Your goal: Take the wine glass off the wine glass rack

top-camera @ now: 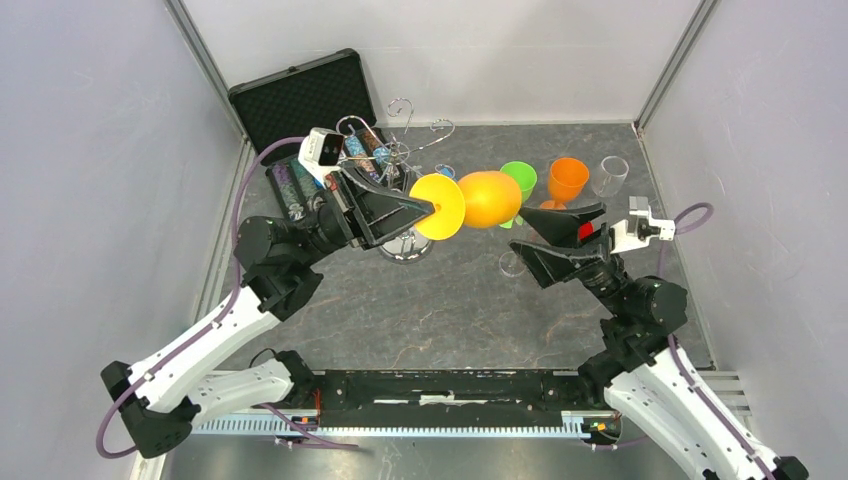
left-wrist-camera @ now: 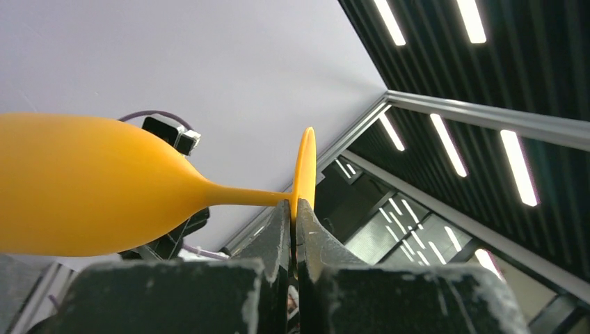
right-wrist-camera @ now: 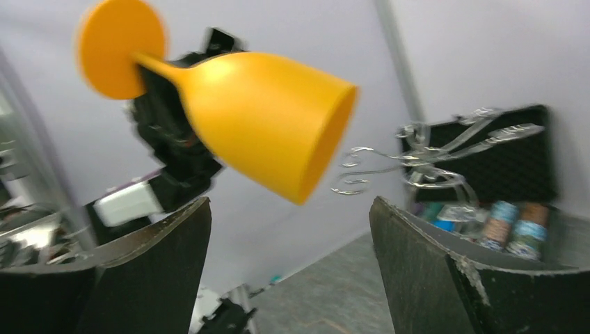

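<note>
A yellow-orange wine glass (top-camera: pixel 490 198) hangs sideways in the air, clear of the wine glass rack (top-camera: pixel 398 130), whose silver hooks stand just behind it. My left gripper (top-camera: pixel 428 210) is shut on the rim of the glass's round foot (left-wrist-camera: pixel 304 167), with the bowl (left-wrist-camera: pixel 90 188) pointing right. In the right wrist view the bowl's mouth (right-wrist-camera: pixel 264 118) faces my right gripper (right-wrist-camera: pixel 290 209), which is open, a little below and short of the glass, touching nothing. That same right gripper (top-camera: pixel 520 240) sits just right of the bowl. The rack's wire arms (right-wrist-camera: pixel 431 149) show behind.
A black case (top-camera: pixel 300 95) of coloured chips (right-wrist-camera: pixel 515 229) lies open at the back left. Behind the held glass stand a green cup (top-camera: pixel 518 178), an orange cup (top-camera: pixel 568 178) and a clear glass (top-camera: pixel 612 172). Another clear glass (top-camera: pixel 512 262) is under my right gripper.
</note>
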Controlling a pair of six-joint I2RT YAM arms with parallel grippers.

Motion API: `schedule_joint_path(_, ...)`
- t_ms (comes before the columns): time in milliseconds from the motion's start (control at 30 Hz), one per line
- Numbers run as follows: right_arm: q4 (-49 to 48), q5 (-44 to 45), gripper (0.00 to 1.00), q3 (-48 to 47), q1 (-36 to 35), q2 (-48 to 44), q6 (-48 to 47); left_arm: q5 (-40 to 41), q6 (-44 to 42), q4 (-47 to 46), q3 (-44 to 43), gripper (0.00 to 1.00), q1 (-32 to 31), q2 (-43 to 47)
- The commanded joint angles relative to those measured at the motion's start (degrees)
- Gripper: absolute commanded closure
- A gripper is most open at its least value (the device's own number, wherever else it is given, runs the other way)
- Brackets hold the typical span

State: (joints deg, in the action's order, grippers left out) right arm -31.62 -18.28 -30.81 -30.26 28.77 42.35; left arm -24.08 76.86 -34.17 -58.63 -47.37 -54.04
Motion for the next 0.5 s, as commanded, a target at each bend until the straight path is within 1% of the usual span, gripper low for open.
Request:
schedule_joint_path(0,-29.25,-12.74,0.13,2.24,0.02,3.20,10.88,0.36,8.48,-7.69,0.45,0.98,-0.20,-1.16)
schedule_joint_path(67,-34.01,-15.11,0.15,1.98,0.03,5.04,13.17,0.10,9.46,-8.09,0.45,0.98,-0.22,-1.62)
schedule_joint_path(133,-36.56,-15.38,0.15,2.27,0.02,5.72,14.34,-0.05,10.55,-8.68,0.62,0.98,-0.18,-1.94)
schedule_joint_path(267,-39.03,-16.05,0.18,2.04,-0.05,6.32,14.56,0.18,12.20,-9.75,1.14,0.98,-0.17,-2.11)
schedule_joint_path(367,-42.83,-16.82,0.24,2.07,0.01,7.22,15.60,0.26,13.17,-10.17,1.33,0.98,-0.19,-2.17)
schedule_joint_path(467,-50.06,-18.64,0.35,1.91,-0.06,8.36,16.76,-0.88,14.52,-12.06,1.48,0.98,-0.26,-2.83)
